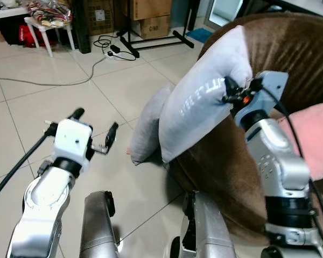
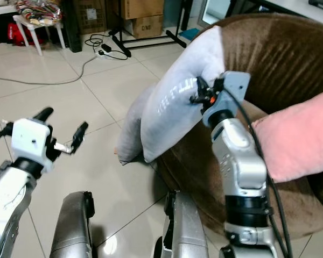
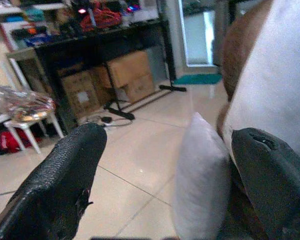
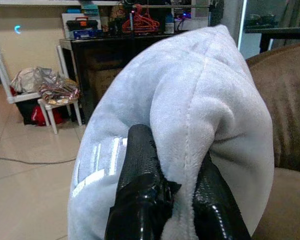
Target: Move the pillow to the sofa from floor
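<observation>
Pinching pillow (image 1: 204, 102) edge: right gripper (image 4: 172, 200) fingers; left gripper (image 1: 94, 129) fingers wide.

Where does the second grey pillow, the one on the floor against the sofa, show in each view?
Left eye: floor pillow, centre, left of the held pillow.
Right eye: centre-left.
Left wrist: between the open fingers.
Right wrist: not in it.
Shared landmark: white stool.

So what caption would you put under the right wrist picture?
Right gripper pinching the edge of a pale grey plush pillow, lifted beside the brown velvety sofa.
</observation>
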Motion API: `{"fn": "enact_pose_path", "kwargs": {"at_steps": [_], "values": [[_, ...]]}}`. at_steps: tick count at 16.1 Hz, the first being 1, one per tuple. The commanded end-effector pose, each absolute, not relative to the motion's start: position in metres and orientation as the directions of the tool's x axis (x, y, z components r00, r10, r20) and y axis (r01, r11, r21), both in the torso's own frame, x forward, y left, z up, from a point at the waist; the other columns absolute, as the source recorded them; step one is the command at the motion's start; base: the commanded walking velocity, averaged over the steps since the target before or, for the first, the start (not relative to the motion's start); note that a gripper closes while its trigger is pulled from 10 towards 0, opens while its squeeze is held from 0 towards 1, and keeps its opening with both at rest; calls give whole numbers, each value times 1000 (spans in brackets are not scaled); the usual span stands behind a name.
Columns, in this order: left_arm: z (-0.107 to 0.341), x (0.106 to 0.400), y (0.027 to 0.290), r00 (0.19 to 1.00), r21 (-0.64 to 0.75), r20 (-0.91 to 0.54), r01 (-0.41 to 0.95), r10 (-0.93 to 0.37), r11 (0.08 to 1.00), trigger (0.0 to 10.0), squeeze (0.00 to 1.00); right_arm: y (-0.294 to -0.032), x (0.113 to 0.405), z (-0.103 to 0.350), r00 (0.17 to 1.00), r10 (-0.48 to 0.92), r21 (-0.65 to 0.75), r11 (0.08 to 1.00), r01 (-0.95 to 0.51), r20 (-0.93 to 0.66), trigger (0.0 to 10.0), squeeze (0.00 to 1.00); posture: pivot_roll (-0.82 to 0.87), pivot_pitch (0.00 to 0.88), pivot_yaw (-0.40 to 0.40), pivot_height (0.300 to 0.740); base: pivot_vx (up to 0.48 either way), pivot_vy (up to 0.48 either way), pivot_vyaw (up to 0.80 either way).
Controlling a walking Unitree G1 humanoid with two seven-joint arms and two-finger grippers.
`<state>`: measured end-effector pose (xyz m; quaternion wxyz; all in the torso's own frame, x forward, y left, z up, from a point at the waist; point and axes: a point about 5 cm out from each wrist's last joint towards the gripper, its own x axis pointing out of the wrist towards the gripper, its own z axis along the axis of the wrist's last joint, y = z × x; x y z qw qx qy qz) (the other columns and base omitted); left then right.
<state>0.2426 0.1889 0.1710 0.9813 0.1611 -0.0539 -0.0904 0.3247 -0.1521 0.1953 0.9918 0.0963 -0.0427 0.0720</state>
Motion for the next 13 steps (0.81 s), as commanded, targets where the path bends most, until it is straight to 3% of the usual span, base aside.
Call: {"fn": "enact_pose_path", "kwargs": {"at_steps": [1,7,13], "values": [[170,245,188,979,340,75,155,-191,928,10000,0,-156,325,186,994,97,184,977,-105,56,10000,0,121,0,-115,527,0,0,0],[162,247,188,990,287,60,106,-128,952,10000,0,-144,326,176,994,100,220,970,-105,33,10000,0,124,0,-112,592,0,0,0],[159,251,187,992,346,44,94,-116,933,10000,0,-131,325,167,991,134,261,957,-126,-14,10000,0,136,0,-112,657,0,0,0]]}}
